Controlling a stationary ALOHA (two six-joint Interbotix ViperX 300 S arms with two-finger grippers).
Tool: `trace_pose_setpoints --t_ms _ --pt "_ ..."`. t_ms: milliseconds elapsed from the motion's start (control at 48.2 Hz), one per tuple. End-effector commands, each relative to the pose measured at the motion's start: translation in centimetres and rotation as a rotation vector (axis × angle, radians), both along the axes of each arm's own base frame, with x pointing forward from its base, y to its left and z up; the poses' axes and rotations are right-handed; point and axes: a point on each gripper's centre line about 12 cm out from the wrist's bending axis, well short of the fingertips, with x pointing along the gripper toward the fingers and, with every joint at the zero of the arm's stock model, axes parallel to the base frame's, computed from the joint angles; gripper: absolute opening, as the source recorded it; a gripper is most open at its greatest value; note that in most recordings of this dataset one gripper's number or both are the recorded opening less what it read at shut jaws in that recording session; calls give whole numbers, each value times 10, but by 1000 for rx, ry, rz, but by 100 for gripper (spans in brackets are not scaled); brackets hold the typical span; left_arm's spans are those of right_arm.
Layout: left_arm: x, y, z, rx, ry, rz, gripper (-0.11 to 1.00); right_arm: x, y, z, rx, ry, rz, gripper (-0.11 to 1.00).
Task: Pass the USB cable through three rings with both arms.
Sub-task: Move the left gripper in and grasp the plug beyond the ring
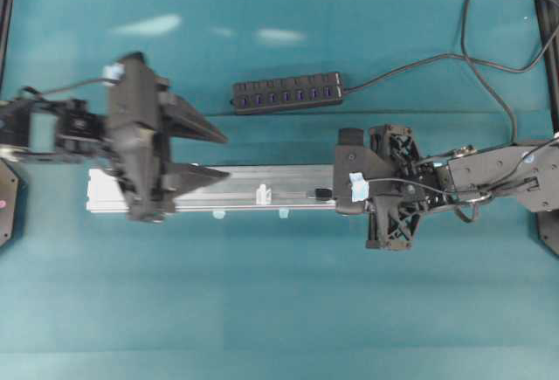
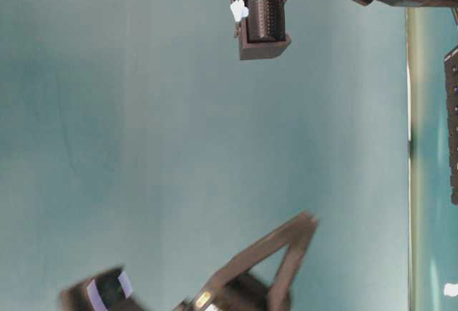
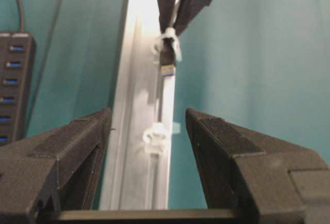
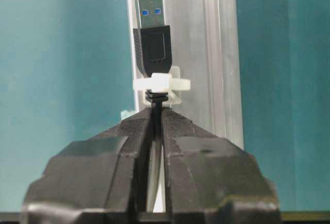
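The USB cable (image 4: 152, 112) is pinched just behind its plug by the right pincer (image 4: 153, 118), whose two fingers are pressed together on the black cord. The plug's black body and its metal tip with blue insert stick out past the fingertips, and the plug has gone through one whitish ring (image 4: 161, 84), which sits around the cord at the base of the plug. That ring stands on the silver rail (image 4: 216, 54), which runs away from the right wrist camera along the teal worktop (image 1: 279, 310).

In the left wrist view the same plug (image 3: 167, 62) points down the rail toward the left pincer (image 3: 149, 131), well apart from it. A second ring (image 3: 154, 139) stands on the rail between the plug tip and the left pincer's spread fingers, which hold nothing and straddle the rail's line.

From overhead, the left pincer hovers over the rail's left end and the right pincer over its right part. Only these two rings can be made out; a third cannot be told. Behind the rail lies the black hub (image 1: 286, 94) with blue sockets, its cord looping off to the right.
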Motion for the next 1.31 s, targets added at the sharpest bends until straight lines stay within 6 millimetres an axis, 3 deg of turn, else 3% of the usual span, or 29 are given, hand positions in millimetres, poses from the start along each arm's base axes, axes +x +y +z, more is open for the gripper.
trace_pose_setpoints --t_ms 0,685,1017,1287 --pt "16 0 2 6 -29 -6 69 3 -2 6 7 -32 -9 -8" --pt "97 -1 -67 6 102 -22 69 4 -1 8 23 -78 2 -8" --pt "116 -12 -95 6 129 -50 69 5 0 8 25 -86 4 -8" --pt "123 -13 -93 8 117 -52 69 5 0 8 26 -86 5 -8"
